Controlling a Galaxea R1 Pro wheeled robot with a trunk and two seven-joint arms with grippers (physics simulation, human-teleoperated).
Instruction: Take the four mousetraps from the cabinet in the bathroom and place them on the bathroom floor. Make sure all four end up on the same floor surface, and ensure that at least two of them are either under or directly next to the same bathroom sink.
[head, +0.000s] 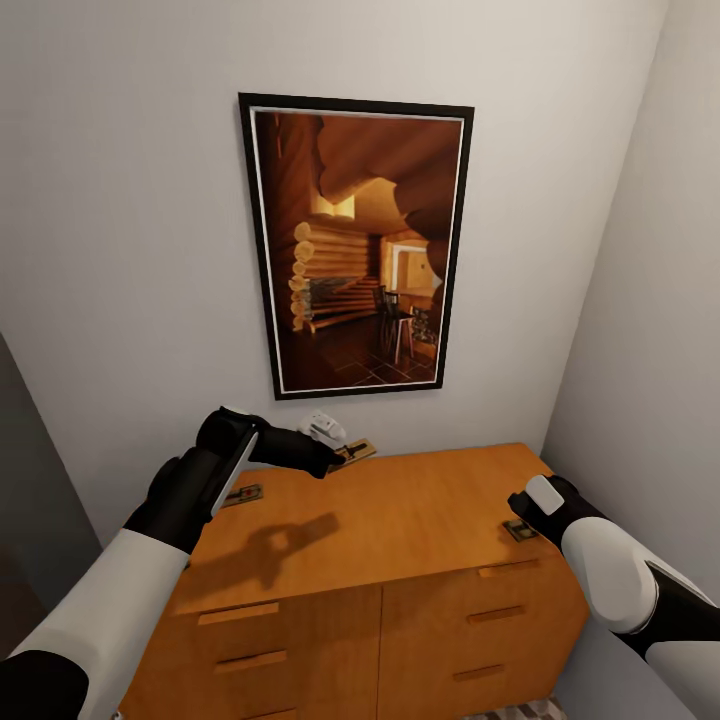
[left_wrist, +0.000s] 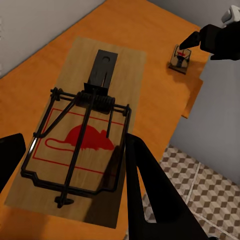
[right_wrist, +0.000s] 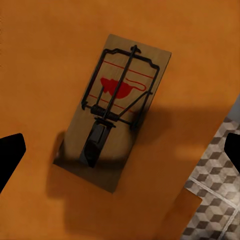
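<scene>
Two mousetraps lie on the flat top of the orange-brown cabinet (head: 400, 520). One mousetrap (head: 356, 452) is held in the air. My left gripper (head: 328, 462) holds it, and its dark fingers straddle this trap (left_wrist: 85, 135) in the left wrist view. A second mousetrap (head: 243, 495) rests at the cabinet's left edge. The third mousetrap (head: 519, 531) lies near the right edge under my right gripper (head: 527, 508), which is open above it (right_wrist: 117, 110). The bathroom floor (right_wrist: 215, 175) shows past the cabinet's edge.
A framed picture of a log cabin room (head: 355, 250) hangs on the wall behind the cabinet. A white wall closes in on the right (head: 650, 300). A small white part of my left gripper shows against the wall. Drawer fronts with bar handles (head: 238, 613) face me.
</scene>
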